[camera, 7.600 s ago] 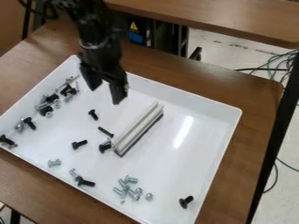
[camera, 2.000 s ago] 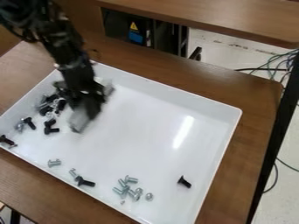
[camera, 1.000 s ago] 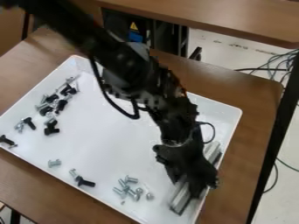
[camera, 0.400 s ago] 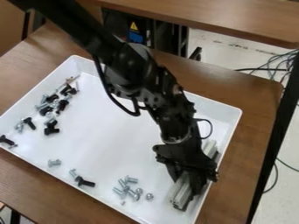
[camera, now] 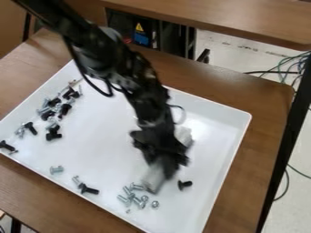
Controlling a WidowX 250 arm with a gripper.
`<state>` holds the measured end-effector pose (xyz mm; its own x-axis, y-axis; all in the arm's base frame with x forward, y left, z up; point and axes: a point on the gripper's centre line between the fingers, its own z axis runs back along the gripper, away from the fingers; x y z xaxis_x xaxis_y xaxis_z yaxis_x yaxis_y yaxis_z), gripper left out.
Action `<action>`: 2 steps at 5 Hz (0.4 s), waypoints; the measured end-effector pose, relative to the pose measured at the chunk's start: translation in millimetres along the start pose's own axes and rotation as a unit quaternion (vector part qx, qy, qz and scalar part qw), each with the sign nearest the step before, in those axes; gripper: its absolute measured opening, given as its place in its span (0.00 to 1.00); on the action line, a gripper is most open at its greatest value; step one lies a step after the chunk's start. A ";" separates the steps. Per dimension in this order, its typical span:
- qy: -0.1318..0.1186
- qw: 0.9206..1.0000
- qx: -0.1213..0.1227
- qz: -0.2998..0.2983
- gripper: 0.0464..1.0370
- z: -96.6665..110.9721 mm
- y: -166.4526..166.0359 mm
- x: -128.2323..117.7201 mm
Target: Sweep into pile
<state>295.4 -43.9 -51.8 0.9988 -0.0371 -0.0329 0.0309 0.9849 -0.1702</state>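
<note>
Right of centre and low in the frame, the gripper point(camera: 162, 164), clamped on the metal bar point(camera: 155, 178), has moved left from the right wall of the white tray point(camera: 234, 152), but the lone black screw point(camera: 184, 184) lies right of the bar, so another pass seems needed.

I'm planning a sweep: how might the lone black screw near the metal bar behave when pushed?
The black screw, lying down with a head wider than its shank, would probably pivot or roll in an arc. The tray looks glossy, so the screw may skid.
</note>
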 end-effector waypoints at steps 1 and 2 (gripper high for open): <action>0.007 0.999 0.032 0.014 0.32 10.7 48.6 -4.3; 0.019 0.998 0.049 0.033 0.32 20.3 95.8 -18.7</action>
<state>280.4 54.5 -47.5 0.9966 0.0247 -0.0785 -0.0301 0.9972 -0.0685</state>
